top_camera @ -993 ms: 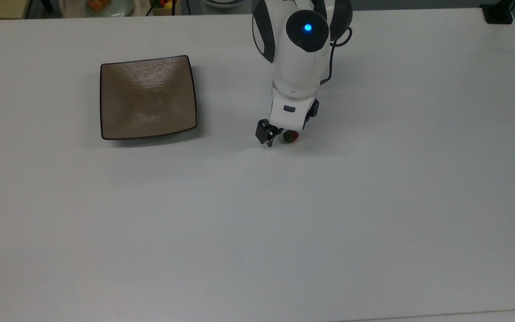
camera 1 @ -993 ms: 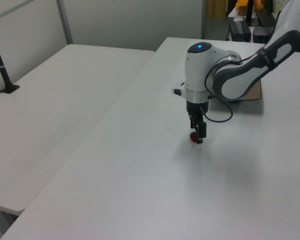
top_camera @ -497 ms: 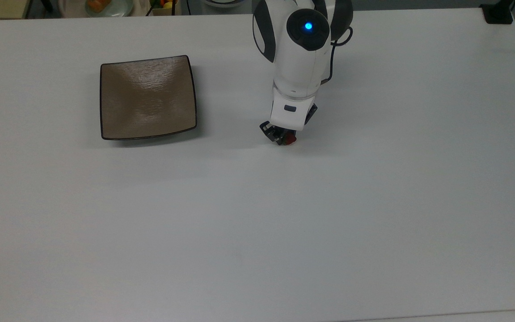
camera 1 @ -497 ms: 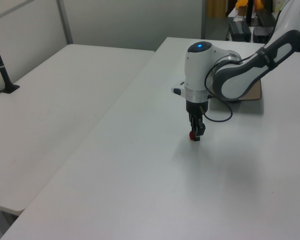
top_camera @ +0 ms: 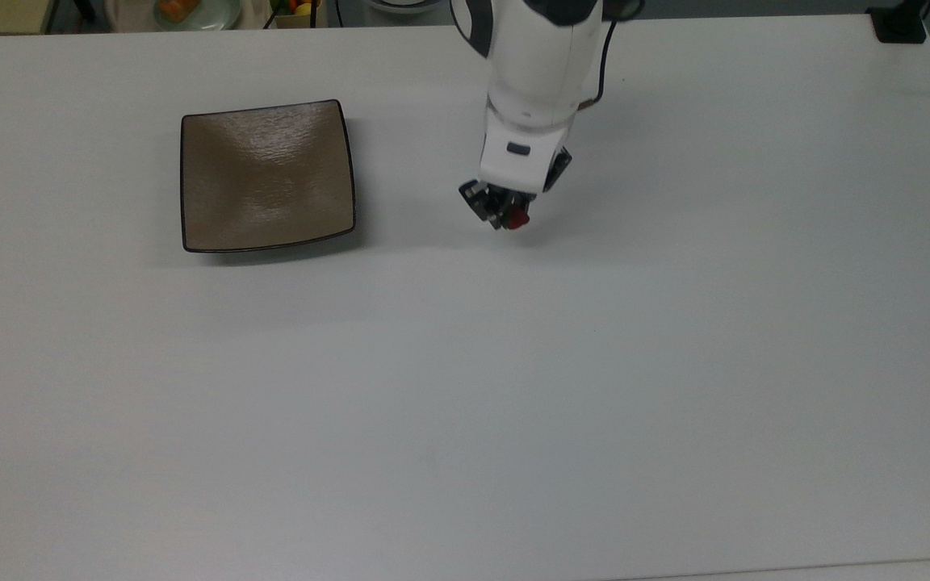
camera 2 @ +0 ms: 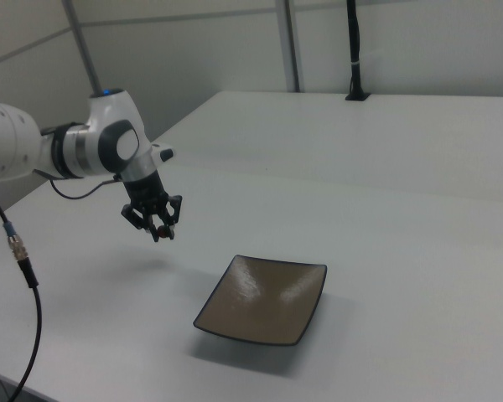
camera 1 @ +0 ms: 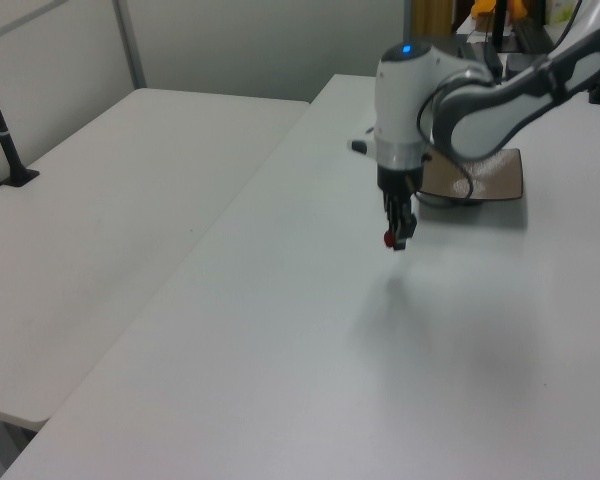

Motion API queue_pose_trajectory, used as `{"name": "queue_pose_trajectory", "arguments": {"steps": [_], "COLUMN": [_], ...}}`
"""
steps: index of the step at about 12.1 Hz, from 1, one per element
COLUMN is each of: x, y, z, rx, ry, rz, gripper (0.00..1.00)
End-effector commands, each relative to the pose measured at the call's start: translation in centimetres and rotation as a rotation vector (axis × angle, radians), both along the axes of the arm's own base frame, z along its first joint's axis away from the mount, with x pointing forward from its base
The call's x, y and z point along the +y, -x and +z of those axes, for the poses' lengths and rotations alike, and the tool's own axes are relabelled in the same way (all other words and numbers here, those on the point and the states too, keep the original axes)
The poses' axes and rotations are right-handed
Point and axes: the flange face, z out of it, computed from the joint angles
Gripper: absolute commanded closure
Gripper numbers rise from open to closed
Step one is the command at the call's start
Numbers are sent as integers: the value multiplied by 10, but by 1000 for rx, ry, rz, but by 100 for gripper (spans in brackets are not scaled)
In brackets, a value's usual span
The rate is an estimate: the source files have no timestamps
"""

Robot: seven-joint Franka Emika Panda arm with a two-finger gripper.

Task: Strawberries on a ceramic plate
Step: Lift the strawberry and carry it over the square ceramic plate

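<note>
Strawberry point(top_camera: 518, 219) now airborne (end effector point(top_camera: 505, 215) too)

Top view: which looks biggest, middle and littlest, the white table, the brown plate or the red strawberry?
1. The white table, by far the biggest.
2. The brown plate.
3. The red strawberry, a tiny piece held in the gripper.

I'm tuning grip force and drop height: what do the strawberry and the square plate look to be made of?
The strawberry, held in the gripper, looks like a small toy, likely plastic or rubber: uniform red; too small to be sure. The square plate looks like glazed ceramic: glossy tan-brown surface with bright highlights, faint texture, thin dark rim, upturned corners.
</note>
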Motion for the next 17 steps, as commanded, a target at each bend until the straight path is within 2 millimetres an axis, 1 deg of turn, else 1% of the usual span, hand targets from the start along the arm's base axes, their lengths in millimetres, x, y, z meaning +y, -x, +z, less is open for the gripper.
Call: {"name": "queue_pose_trajectory", "arguments": {"steps": [1, 2, 4, 5, 8, 10, 11, 15, 16, 17], "x": [-39, -55, -76, -83, -103, -127, -144, -224, -240, -255], "y": [25, 31, 44, 49, 52, 48, 47, 43, 41, 40], "z": [78, 100, 132, 140, 152, 152, 151, 141, 135, 122], "rx": [17, 20, 35, 45, 38, 43, 59, 96, 102, 120], "ry": [0, -3, 3, 8, 6, 6, 9, -24, -27, -31], "rz": [-69, -95, -124, -126, -161, -168, -150, -50, -29, -7], "gripper": [97, 97, 97, 97, 97, 96, 96, 95, 95, 95]}}
